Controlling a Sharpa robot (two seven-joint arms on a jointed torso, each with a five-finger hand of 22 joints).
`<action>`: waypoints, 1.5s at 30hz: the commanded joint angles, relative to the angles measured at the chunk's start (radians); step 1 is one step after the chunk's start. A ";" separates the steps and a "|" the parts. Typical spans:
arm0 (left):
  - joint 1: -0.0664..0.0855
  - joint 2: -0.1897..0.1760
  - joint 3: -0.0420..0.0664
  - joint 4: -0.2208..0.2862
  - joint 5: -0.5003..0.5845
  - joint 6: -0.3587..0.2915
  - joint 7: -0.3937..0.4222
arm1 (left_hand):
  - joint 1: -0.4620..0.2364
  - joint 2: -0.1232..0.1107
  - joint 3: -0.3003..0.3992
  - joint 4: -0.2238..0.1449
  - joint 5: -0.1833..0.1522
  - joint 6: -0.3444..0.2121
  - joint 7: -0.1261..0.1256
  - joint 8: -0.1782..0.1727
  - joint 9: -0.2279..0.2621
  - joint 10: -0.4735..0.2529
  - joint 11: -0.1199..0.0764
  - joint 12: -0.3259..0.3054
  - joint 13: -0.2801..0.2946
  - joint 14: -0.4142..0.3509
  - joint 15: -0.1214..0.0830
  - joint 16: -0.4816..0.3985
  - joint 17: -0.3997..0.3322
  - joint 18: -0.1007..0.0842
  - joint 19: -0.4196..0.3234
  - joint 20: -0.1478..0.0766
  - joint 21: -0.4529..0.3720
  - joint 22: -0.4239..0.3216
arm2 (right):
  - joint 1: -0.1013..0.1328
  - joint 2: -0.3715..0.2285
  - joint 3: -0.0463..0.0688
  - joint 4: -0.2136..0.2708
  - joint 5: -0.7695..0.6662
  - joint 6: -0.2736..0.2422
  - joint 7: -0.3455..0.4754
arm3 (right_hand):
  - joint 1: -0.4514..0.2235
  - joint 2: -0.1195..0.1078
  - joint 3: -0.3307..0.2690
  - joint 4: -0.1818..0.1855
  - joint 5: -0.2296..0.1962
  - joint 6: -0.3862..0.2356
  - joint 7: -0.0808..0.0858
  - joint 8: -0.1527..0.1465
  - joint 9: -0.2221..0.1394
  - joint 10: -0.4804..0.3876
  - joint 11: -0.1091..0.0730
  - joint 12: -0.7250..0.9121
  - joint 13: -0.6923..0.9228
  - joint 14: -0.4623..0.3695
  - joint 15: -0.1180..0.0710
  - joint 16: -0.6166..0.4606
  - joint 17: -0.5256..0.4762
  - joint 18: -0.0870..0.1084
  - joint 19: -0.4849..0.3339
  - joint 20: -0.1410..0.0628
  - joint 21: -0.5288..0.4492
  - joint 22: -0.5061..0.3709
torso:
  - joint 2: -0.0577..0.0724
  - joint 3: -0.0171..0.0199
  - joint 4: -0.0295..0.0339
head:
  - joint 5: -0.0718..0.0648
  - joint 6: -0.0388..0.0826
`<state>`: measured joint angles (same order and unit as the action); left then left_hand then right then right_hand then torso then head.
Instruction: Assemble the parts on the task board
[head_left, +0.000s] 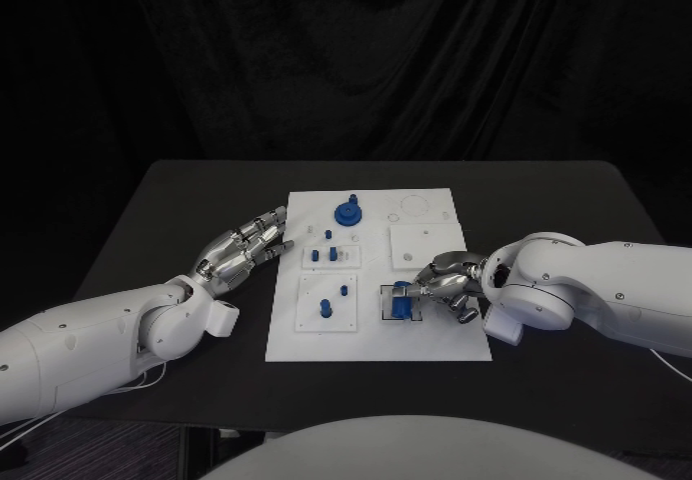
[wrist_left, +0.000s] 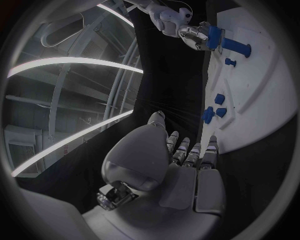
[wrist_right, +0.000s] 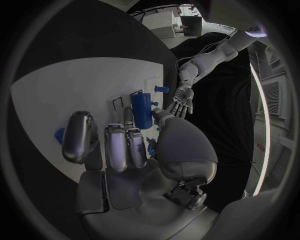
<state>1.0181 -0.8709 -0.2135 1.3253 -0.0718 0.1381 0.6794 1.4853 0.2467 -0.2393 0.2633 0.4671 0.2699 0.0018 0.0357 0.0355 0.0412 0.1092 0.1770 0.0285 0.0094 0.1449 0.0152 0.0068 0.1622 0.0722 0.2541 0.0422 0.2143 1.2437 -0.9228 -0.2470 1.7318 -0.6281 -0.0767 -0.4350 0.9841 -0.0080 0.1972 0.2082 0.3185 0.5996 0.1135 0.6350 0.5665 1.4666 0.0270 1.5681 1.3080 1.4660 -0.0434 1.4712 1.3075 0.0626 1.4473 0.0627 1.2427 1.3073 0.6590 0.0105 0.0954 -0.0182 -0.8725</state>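
Right hand (head_left: 444, 283) pinched a smooth blue cylinder (head_left: 402, 296) at fingertips, over dark-outlined slot on flat white board (head_left: 378, 345). Left hand (head_left: 245, 248) lay empty, fingers straight, tips at board's edge by small blue pegs (head_left: 327, 254); matte black worktop (head_left: 188, 200).

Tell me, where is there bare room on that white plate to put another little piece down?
The task board is bare along its near edge and at its far left corner. Its left half is crowded with blue parts, and the right hand holds a blue cylinder just right of the middle.
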 joint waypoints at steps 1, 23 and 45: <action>-0.002 0.002 0.001 0.001 0.001 0.013 0.037 | 0.011 -0.002 0.001 -0.005 0.005 -0.003 0.007 0.000 0.000 -0.003 -0.002 -0.006 -0.001 0.003 0.007 -0.001 0.000 0.017 -0.001 0.005 -0.001 -0.001 | -0.003 0.000 0.000 0.002 -0.016 0.029 -0.024 | 0.007 -0.007 -0.013 0.000 -0.023 -0.008 -0.001 0.006 -0.005 0.104 0.008 0.003 0.263 0.054 0.006 -0.005 0.025 0.014 -0.001 0.007 -0.005 0.161 | 0.000 0.0008 -0.0009 | 0.001 0.000; -0.005 0.002 0.001 -0.001 0.001 0.011 0.037 | 0.011 -0.002 0.002 -0.005 0.005 -0.003 0.007 0.000 0.000 -0.003 -0.003 -0.006 -0.001 0.003 0.010 -0.001 0.000 0.016 -0.001 0.007 -0.001 -0.002 | -0.003 -0.004 0.000 0.003 -0.031 0.015 0.019 | -0.002 0.001 -0.097 0.046 -0.185 -0.002 -0.007 0.037 -0.026 0.104 0.002 0.003 0.263 0.061 0.002 0.006 0.045 0.010 0.008 0.003 0.009 0.166 | -0.001 0.0006 -0.0006 | 0.007 0.000; -0.006 -0.004 0.001 0.001 0.001 0.010 0.040 | 0.011 -0.002 0.002 -0.006 0.006 -0.003 0.008 0.000 0.000 -0.003 -0.003 -0.006 -0.001 0.004 0.013 0.000 0.000 0.015 -0.001 0.008 -0.001 -0.001 | -0.003 -0.088 0.000 0.117 -0.477 -0.280 0.419 | 0.272 0.011 -0.098 -0.111 0.034 -0.034 -0.008 0.109 -0.023 0.104 -0.001 0.003 0.263 0.074 -0.002 0.034 0.101 -0.005 0.035 -0.003 0.079 0.187 | 0.000 0.0014 -0.0006 | 0.022 0.000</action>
<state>1.0132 -0.8753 -0.2135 1.3233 -0.0718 0.1388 0.6795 1.4853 0.2467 -0.2394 0.2633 0.4671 0.2664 0.0053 0.0357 0.0354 0.0412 0.1091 0.1770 0.0285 0.0131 0.1484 0.0152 0.0068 0.1621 0.0722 0.2541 0.0422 0.2143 1.2429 -1.0079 -0.2474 1.8400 -0.9392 -0.2517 -0.1236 1.2497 0.0036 0.0981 0.1031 0.3482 0.5734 0.1075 0.7446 0.5443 1.4666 0.0269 1.5681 1.3075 1.4660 -0.0435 1.5022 1.3074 0.0623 1.4617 0.0555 1.3246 1.3073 0.6585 0.0110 0.0951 0.0028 -0.8725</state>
